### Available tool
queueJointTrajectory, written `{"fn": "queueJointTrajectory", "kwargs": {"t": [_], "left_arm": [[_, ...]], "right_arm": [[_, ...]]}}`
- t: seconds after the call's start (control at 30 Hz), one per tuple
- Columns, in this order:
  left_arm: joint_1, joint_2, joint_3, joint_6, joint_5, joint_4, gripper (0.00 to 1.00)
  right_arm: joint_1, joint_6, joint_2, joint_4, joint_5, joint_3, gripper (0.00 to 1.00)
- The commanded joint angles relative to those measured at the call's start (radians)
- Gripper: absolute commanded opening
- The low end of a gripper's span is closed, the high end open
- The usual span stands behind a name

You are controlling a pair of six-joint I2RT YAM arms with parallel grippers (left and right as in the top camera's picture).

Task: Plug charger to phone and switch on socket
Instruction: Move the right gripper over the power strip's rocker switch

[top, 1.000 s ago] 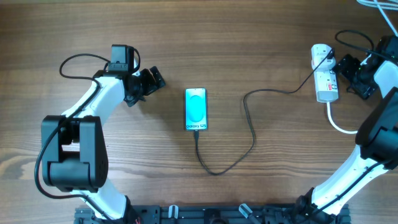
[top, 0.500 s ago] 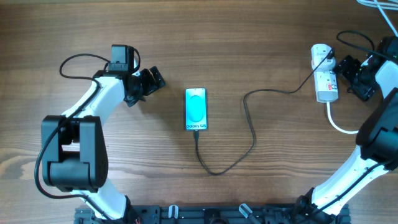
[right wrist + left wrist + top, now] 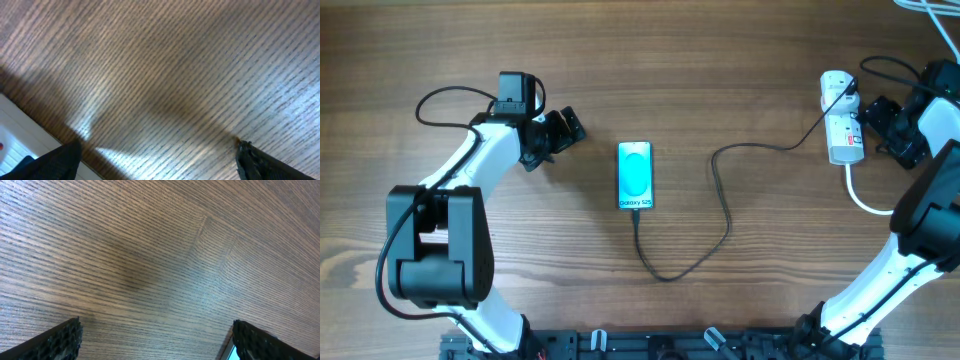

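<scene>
The phone (image 3: 635, 176) lies flat at the table's middle, teal screen up, white band toward me. The charger cable (image 3: 720, 215) runs from the phone's near end, loops right and up to its black plug (image 3: 848, 95) on the white socket strip (image 3: 842, 130) at the far right. My left gripper (image 3: 565, 128) is open and empty, left of the phone; a sliver of the phone (image 3: 231, 353) shows by its right finger. My right gripper (image 3: 882, 122) is open and empty, just right of the socket; the socket's edge (image 3: 15, 135) shows at lower left in the right wrist view.
The socket's thick white cord (image 3: 865, 200) curves from its near end toward the right arm. Black robot cables (image 3: 445, 100) loop behind the left arm and near the top right corner. A black rail (image 3: 650, 345) runs along the front edge.
My right gripper has shifted slightly toward me, beside the socket. The left arm, phone and cable have not moved.
</scene>
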Motion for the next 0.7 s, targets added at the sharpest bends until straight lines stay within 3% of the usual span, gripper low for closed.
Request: {"fn": "queueJointTrajectory", "kwargs": {"t": [0.0, 0.27, 0.67], "left_arm": [[0.005, -0.022, 0.000, 0.009, 0.005, 0.000, 1.00], [0.005, -0.022, 0.000, 0.009, 0.005, 0.000, 1.00], [0.005, -0.022, 0.000, 0.009, 0.005, 0.000, 1.00]], "right_arm": [[0.013, -0.025, 0.031, 0.017, -0.098, -0.022, 1.00], [-0.021, -0.037, -0.055, 0.035, -0.121, -0.016, 1.00], [-0.014, -0.051, -0.047, 0.035, -0.132, -0.022, 1.00]]}}
